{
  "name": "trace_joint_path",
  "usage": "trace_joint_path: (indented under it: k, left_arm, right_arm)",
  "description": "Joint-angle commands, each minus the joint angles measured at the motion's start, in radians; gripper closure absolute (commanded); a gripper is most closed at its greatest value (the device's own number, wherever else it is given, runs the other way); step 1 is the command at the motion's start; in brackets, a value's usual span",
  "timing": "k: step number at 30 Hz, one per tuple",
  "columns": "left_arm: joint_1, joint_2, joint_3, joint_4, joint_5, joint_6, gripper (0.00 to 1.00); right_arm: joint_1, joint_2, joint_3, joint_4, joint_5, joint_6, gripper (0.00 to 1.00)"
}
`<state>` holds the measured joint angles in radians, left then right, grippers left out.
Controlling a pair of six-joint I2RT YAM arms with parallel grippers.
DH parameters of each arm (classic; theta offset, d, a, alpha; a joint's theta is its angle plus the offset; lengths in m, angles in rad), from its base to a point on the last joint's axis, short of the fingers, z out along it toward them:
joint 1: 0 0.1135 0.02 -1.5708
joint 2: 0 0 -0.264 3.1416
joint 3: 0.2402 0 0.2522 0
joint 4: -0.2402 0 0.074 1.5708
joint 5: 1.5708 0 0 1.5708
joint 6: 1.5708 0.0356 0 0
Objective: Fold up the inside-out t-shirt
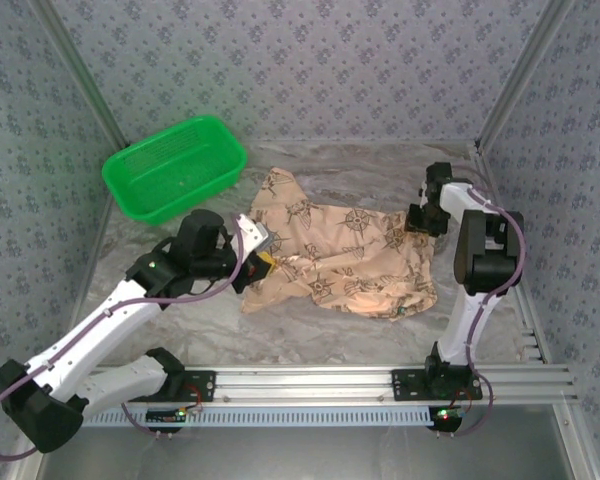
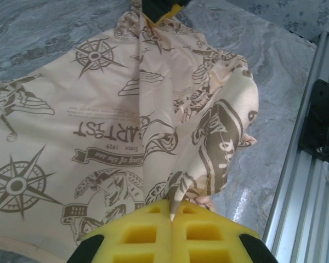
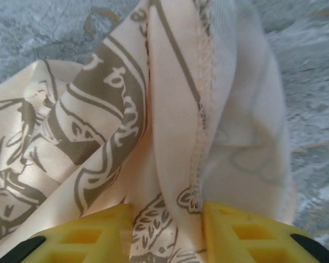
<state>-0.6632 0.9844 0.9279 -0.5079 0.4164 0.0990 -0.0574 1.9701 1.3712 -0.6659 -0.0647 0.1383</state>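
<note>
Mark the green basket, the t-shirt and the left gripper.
green basket (image 1: 175,165): top external view, bare floor.
t-shirt (image 1: 350,255): top external view, middle of the cloth.
left gripper (image 2: 171,211): left wrist view, where yellow fingertips meet.

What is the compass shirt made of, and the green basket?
The t-shirt looks like thin, soft cloth, faintly shiny: it crumples and has a stitched seam. The green basket is probably smooth, hard plastic: stiff slotted walls and an even, bright colour.
</note>
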Motion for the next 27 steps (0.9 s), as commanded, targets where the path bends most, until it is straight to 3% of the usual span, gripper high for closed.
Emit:
trace_joint_path:
  k: [1,4,7,11,17,21,25,27]
  left_arm:
    - [0.038,-0.021,-0.003,-0.017,0.024,-0.005,1.00]
    - [0.076,-0.023,0.004,-0.025,0.024,-0.005,1.00]
    - [0.111,-0.019,0.026,-0.038,0.016,0.007,1.00]
    - [0.175,-0.015,0.093,-0.061,-0.007,0.032,1.00]
    - [0.277,0.023,0.303,-0.095,-0.063,0.129,1.00]
    - [0.307,0.060,0.465,-0.118,-0.109,0.201,1.00]
    - [0.309,0.064,0.511,-0.123,-0.125,0.255,1.00]
    - [0.309,0.051,0.483,-0.121,-0.108,0.262,1.00]
  right_arm:
    - [0.001,0.031,0.021,-0.024,0.016,-0.014,0.62]
    - [0.002,0.024,0.032,-0.038,0.046,-0.019,0.89]
    - [0.005,-0.047,0.018,-0.013,0.004,-0.024,1.00]
    - [-0.008,-0.205,0.018,0.017,-0.090,0.004,1.00]
    - [-0.107,-0.446,0.041,0.123,-0.394,0.147,1.00]
    - [-0.160,-0.499,0.129,0.070,-0.505,0.193,1.00]
    - [-0.191,-0.512,0.151,-0.070,-0.560,0.182,0.99]
    - [-0.191,-0.532,0.096,-0.093,-0.551,0.166,0.89]
